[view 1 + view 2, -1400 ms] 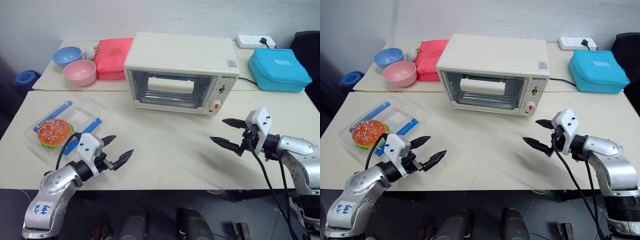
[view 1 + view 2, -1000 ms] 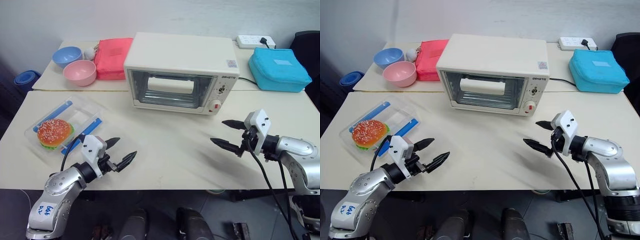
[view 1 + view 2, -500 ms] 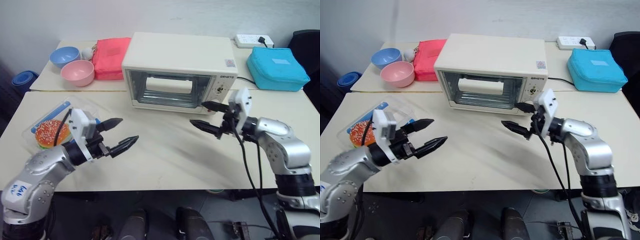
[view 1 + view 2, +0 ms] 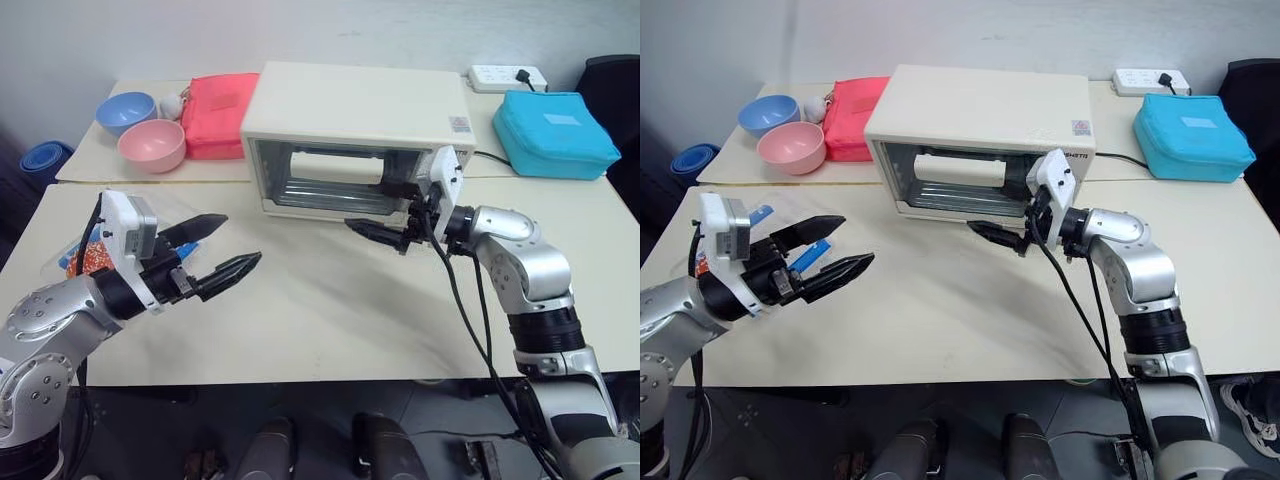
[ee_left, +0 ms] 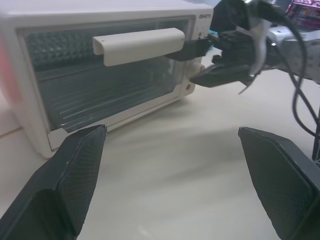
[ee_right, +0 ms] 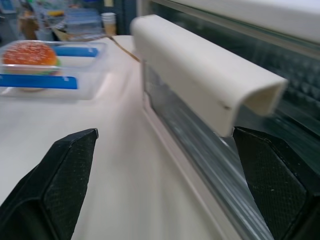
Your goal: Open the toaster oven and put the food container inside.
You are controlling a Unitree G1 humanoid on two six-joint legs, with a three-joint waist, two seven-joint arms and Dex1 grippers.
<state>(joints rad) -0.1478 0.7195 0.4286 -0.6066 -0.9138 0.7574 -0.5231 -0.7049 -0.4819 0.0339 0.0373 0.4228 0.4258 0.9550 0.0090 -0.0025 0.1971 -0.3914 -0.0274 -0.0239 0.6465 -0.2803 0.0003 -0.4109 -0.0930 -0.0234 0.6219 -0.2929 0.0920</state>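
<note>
The cream-white toaster oven (image 4: 355,105) stands at the back of the table, its glass door shut and its white bar handle (image 5: 137,45) across the top of the door. My right gripper (image 4: 375,208) is open right in front of the door, by the handle's right end (image 6: 210,80), holding nothing. Whether it touches the handle I cannot tell. The food container (image 6: 55,70), clear with blue clips and a toy hamburger inside, lies on the table at the left. My left gripper (image 4: 240,238) hovers open and empty in front of it, hiding most of it in the eye views.
At the back left stand a blue bowl (image 4: 125,108), a pink bowl (image 4: 151,145) and a red pouch (image 4: 217,115). A blue pouch (image 4: 555,135) and a white power strip (image 4: 507,77) are at the back right. Bare tabletop (image 4: 320,310) lies between my grippers.
Both arms have risen. The right gripper swung left from the table's right side to the oven door handle. The left gripper lifted in front of the container. Both stayed open.
</note>
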